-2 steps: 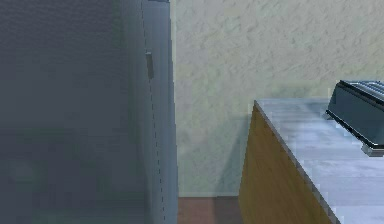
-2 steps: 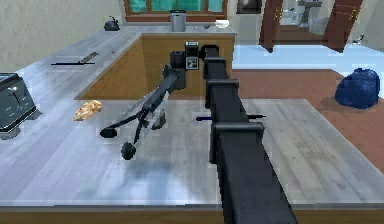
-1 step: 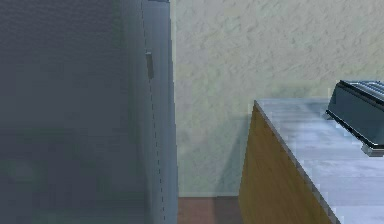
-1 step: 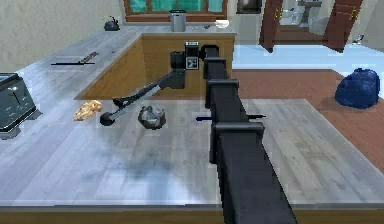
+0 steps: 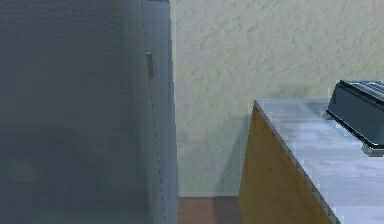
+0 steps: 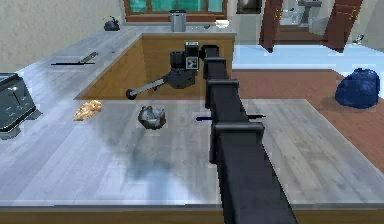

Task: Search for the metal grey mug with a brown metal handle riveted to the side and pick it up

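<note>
How the jaws stand cannot be told here. The gripper [image 6: 133, 95] shows as a dark body with two thin fingers [image 6: 150, 87] slanting toward the arm side view's left, at the far end of the arm [image 6: 235, 140]. Near the fingertips, a little lower in that view, sits what I take to be the mug [image 6: 152, 117], a small grey lump on the grey counter [image 6: 60, 160]. Whether the fingers are over it or only beside it is unclear. Being metal, it should be stiff and safe from crushing, and fairly light if empty. Its smooth wall may slip, though, so a grip square across the body looks safer than one on the riveted handle, which I cannot make out. Further left lies a piece of bread [image 6: 88, 110], then a toaster [image 6: 12, 100] at the edge. A kettle [image 6: 112, 22] stands on the far counter, and a blue sack [image 6: 360, 88] lies on the floor. Ahead stands a tall grey fridge [image 5: 80, 110].
</note>
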